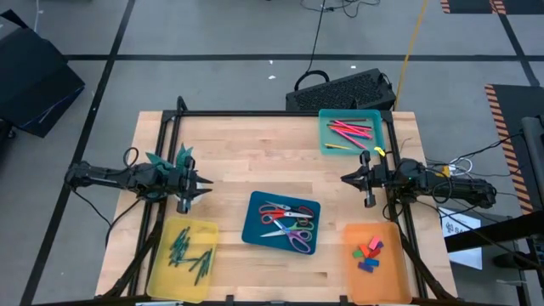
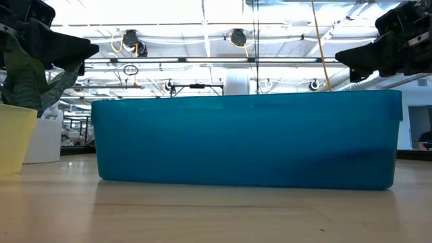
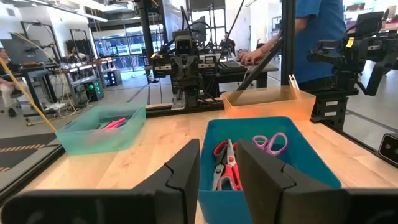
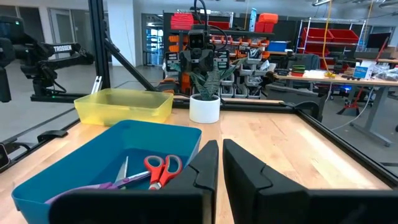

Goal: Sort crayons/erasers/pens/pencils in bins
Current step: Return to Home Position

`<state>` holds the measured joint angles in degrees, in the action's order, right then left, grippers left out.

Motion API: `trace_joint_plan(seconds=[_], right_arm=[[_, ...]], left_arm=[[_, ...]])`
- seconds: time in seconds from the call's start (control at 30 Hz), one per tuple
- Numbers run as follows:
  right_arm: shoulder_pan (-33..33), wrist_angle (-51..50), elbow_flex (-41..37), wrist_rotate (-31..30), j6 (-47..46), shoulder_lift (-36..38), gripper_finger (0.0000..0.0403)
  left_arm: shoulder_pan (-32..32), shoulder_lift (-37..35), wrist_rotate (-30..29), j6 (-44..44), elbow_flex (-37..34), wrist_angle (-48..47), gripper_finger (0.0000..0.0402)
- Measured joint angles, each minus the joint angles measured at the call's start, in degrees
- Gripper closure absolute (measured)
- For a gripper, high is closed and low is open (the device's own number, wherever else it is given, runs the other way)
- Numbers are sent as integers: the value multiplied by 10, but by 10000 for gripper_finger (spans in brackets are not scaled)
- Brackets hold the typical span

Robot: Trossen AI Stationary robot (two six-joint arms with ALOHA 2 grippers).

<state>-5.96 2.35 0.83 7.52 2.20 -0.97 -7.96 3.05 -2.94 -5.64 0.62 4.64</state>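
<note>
Both arms hang over the desk (image 1: 280, 161), one at each side, facing each other across the middle. The left tool (image 1: 204, 187) sits above the desk's left side, just beyond the yellow bin (image 1: 161, 272); its fingers (image 3: 183, 171) stand a little apart and hold nothing. The right tool (image 1: 347, 178) hovers at the right side, between the teal bin (image 1: 325, 136) and the orange bin (image 1: 353, 285); its fingers (image 4: 205, 165) are nearly together, only a thin gap between them, and empty. The erasers (image 1: 367, 253), red, pink, green and blue, lie in a small cluster inside the orange bin. The dark blue bin (image 1: 253, 228) at the near middle holds scissors (image 1: 287, 225). The teal bin holds pink and red sticks (image 1: 348, 130); the yellow bin holds dark green sticks (image 1: 189, 253). A potted plant (image 1: 170, 158) stands by the left arm.
</note>
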Motion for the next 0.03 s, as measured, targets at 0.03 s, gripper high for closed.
trace_joint_plan(seconds=[0.03], right_arm=[[0,0,0,0,0,0,385]], left_arm=[[0,0,0,1,0,0,295]])
